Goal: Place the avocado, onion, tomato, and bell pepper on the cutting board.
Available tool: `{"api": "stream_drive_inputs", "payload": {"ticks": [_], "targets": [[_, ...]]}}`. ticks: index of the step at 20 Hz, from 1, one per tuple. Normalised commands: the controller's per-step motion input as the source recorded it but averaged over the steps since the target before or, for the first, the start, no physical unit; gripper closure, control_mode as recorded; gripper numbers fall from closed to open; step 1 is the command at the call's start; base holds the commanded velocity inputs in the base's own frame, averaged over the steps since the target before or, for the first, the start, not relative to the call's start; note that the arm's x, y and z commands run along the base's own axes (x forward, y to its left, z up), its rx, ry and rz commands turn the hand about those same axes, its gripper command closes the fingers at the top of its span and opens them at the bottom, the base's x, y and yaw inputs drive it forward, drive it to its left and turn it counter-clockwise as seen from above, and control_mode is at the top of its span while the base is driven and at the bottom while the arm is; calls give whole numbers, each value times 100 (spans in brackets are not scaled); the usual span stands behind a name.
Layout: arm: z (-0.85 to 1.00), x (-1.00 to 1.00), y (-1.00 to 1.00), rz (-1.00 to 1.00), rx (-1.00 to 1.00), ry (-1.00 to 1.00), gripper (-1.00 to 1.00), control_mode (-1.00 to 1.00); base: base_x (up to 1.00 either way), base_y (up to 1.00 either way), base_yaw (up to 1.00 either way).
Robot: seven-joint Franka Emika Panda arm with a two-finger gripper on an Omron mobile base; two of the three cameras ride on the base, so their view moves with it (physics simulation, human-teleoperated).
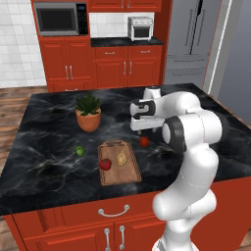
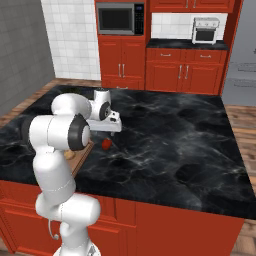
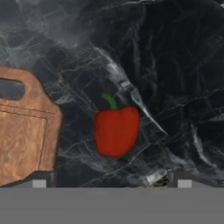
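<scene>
A: What lies on the counter (image 1: 44,122), left to right?
B: The avocado (image 1: 79,151), then the cutting board (image 1: 119,169) carrying the tomato (image 1: 105,164) and the onion (image 1: 122,159), then the bell pepper (image 3: 116,130) just off the board's handle end.
A: The pincer (image 3: 111,181)?
B: Above the pepper, fingers spread apart, holding nothing.

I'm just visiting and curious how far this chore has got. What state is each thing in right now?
bell pepper: on the counter, off the board
tomato: on the cutting board
onion: on the board
avocado: on the counter, left of the board
pincer: open, empty, above the pepper
</scene>
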Motion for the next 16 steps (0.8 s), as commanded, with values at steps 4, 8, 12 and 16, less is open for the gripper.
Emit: {"api": "stream_drive_inputs", "payload": {"ticks": [4, 8, 12, 16], "targets": [[-21, 23, -1, 0, 0, 10, -100, -100, 0, 0, 0], [-22, 20, 0, 0, 0, 11, -100, -100, 0, 0, 0], [-21, 12, 0, 0, 0, 12, -100, -100, 0, 0, 0], [-20, 3, 0, 0, 0, 10, -100, -100, 0, 0, 0]]}}
